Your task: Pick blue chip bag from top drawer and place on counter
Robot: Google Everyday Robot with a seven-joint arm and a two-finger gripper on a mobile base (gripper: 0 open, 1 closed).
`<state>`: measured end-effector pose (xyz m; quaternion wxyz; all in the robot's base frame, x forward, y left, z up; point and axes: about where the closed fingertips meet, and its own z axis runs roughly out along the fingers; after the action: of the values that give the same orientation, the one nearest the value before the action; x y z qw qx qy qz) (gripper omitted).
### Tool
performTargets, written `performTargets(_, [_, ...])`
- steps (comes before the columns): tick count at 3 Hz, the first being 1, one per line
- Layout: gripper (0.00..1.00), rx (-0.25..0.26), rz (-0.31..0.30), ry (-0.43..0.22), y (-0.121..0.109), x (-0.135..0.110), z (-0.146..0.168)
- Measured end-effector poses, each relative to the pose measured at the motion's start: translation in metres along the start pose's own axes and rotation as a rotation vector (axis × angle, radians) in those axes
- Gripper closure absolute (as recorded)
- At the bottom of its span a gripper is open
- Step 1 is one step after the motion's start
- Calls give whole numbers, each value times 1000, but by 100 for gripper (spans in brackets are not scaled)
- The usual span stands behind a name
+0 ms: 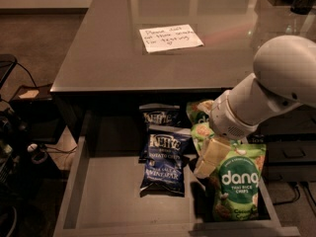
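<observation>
Blue bag seen flat in the open drawer, with the tool lowered just beside it.

The blue bag is laid on the drawer's grey bottom near the middle, its top edge against a darker navy bag set further back. The cream tool is angled down from the white arm at the right and is placed between the blue bag and a front green bag, over that green bag's upper left corner. It is wide open, and no contact with the blue bag can be made out. More green bags are piled behind the tool. On the counter above, a white handwritten note is laid.
</observation>
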<state>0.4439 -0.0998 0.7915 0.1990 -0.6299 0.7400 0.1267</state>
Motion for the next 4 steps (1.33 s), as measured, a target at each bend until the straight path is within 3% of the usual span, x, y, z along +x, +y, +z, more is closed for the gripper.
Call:
performTargets(3, [0,28,-52,-46,-34,-19,78])
performTargets(4, [0,53,-57,-22,-48,-15,98])
